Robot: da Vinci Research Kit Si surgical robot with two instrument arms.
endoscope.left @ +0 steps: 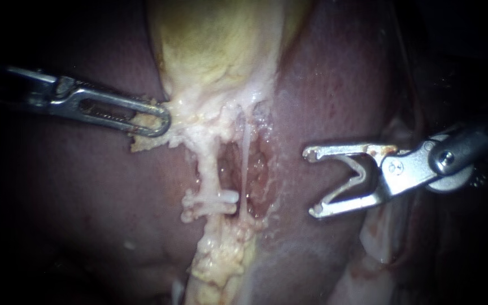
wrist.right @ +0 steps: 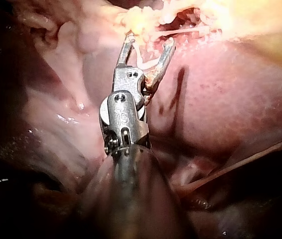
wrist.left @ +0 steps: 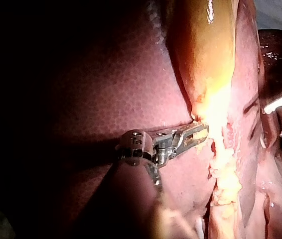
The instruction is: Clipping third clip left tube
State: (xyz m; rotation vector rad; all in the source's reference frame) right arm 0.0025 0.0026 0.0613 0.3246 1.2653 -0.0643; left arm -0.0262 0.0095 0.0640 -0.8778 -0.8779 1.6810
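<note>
While my left instrument (endoscope.left: pixel 162 121) reaches in over the liver (endoscope.left: pixel 334 85), its pincer is closed on the pale lower edge of the gallbladder (endoscope.left: pixel 216 51), both halves pressed onto the tissue. Below that grip the left tube (endoscope.left: pixel 206 166) runs down through the opened bed, with white clips (endoscope.left: pixel 221 200) lying across its lower end. I have my right instrument (endoscope.left: pixel 312 182) out over the liver on the far side of the tubes, well apart from the left tube, its pincer spread wide and holding an open white clip.
</note>
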